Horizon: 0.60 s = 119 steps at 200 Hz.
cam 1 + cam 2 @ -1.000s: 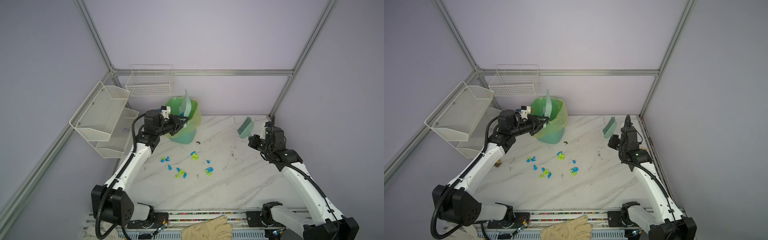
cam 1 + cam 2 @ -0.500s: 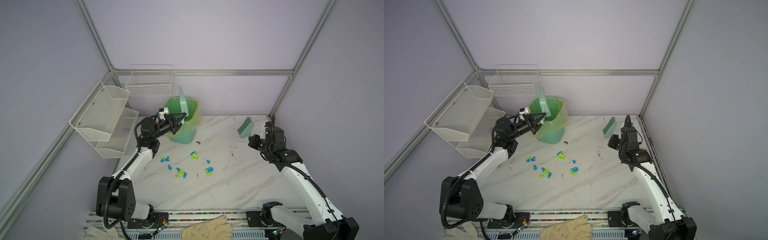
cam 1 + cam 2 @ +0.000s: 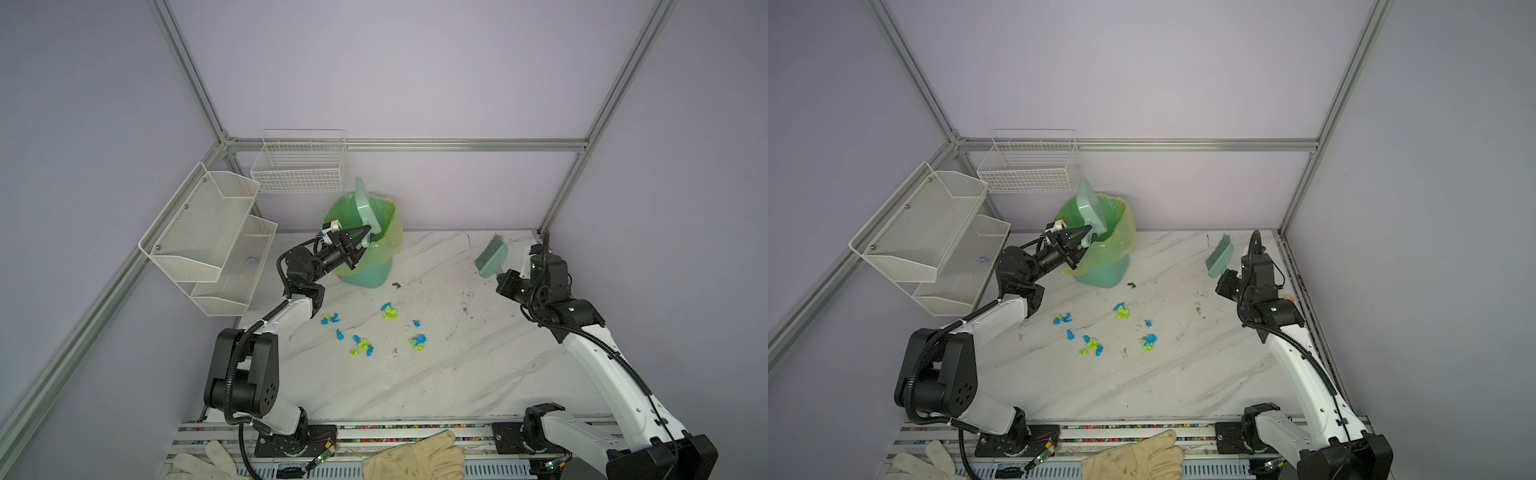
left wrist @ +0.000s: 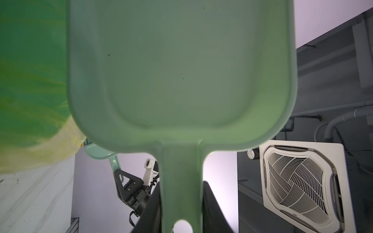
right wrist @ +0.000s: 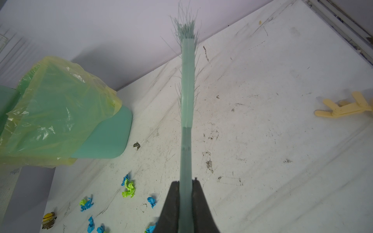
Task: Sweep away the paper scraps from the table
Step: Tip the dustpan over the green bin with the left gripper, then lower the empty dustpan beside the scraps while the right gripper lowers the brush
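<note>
Paper scraps point(image 3: 417, 341), blue and lime-green, lie scattered on the marble-veined table point(image 3: 478, 365), left of centre and just on the near side of the bag-lined bin point(image 3: 368, 272). The left gripper point(image 3: 365, 235) pinches the handle of a green dustpan point(image 3: 365, 205), held upright over the bin's mouth. At far right, the right gripper point(image 3: 502, 277) is clamped on a brush point(image 3: 491, 254), its bristles raised off the table.

Lilac walls point(image 3: 415, 75) framed by aluminium posts point(image 3: 191, 70), white wire baskets point(image 3: 299, 174) mounted near the left corner
</note>
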### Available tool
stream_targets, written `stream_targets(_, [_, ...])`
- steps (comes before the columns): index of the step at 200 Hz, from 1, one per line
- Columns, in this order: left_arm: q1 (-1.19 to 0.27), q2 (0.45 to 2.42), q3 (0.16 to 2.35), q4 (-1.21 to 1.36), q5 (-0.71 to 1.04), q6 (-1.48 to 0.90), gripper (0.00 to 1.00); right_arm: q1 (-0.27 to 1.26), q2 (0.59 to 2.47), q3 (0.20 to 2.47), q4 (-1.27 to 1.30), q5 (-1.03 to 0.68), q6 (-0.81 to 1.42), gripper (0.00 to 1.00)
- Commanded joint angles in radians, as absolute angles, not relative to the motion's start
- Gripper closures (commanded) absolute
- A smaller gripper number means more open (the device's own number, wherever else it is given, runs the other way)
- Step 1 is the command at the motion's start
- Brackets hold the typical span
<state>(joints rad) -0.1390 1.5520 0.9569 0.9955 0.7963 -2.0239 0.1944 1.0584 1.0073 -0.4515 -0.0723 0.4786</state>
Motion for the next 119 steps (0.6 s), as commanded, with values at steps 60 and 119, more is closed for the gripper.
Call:
stream_targets(60, [-0.139,1.424,1.01,0.74,0.853,-1.751,1.0,0.188,1.042,1.017,-0.42,-0.109,0.467,1.0])
stream_targets(119, [-0.203,1.211,1.111,0.025,0.769,-1.175,1.0,0.189,1.064,1.027,-0.388,-0.304,0.397,1.0])
